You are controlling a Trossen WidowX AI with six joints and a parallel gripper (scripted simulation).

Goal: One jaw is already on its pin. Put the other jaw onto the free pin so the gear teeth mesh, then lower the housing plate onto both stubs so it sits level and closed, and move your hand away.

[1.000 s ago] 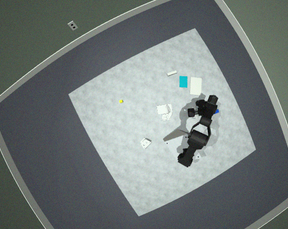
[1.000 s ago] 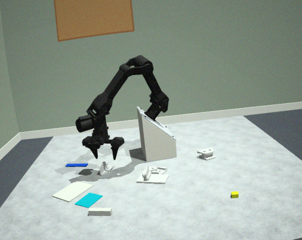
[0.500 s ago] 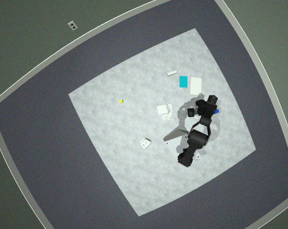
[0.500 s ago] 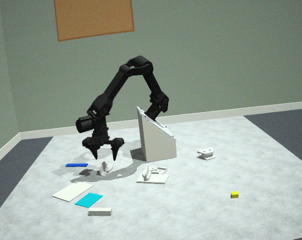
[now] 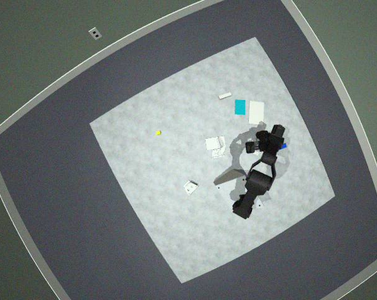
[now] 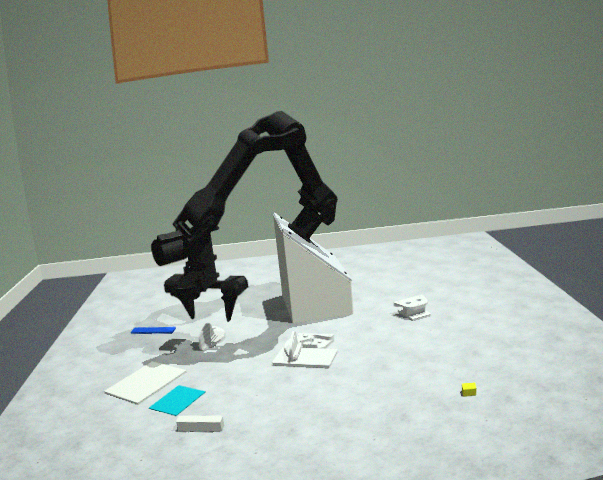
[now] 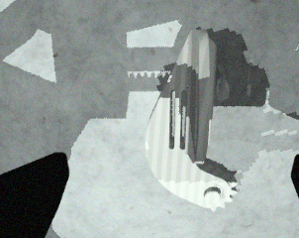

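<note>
The loose white jaw (image 6: 206,338) (image 7: 161,159) lies on the table; in the wrist view its toothed, holed end points to the lower right. My gripper (image 6: 211,319) (image 7: 180,166) is open and empty above it, with the jaw between the fingertips in the wrist view but below them. In the top view the arm mostly hides this jaw. The white base (image 5: 211,143) (image 6: 317,358) stands nearer the table's middle, with the other jaw (image 6: 293,348) on it; its pins are too small to make out. The housing plate piece (image 5: 190,188) (image 6: 412,306), with two holes on top, stands apart.
The wedge-shaped arm mount (image 5: 227,177) (image 6: 317,294) stands behind the base in the exterior view. A blue strip (image 5: 282,146) (image 6: 153,330), cream panel (image 5: 256,112) (image 6: 145,382), cyan panel (image 5: 239,107) (image 6: 177,399), white bar (image 5: 224,95) (image 6: 199,424) and yellow block (image 5: 158,132) (image 6: 469,389) lie around.
</note>
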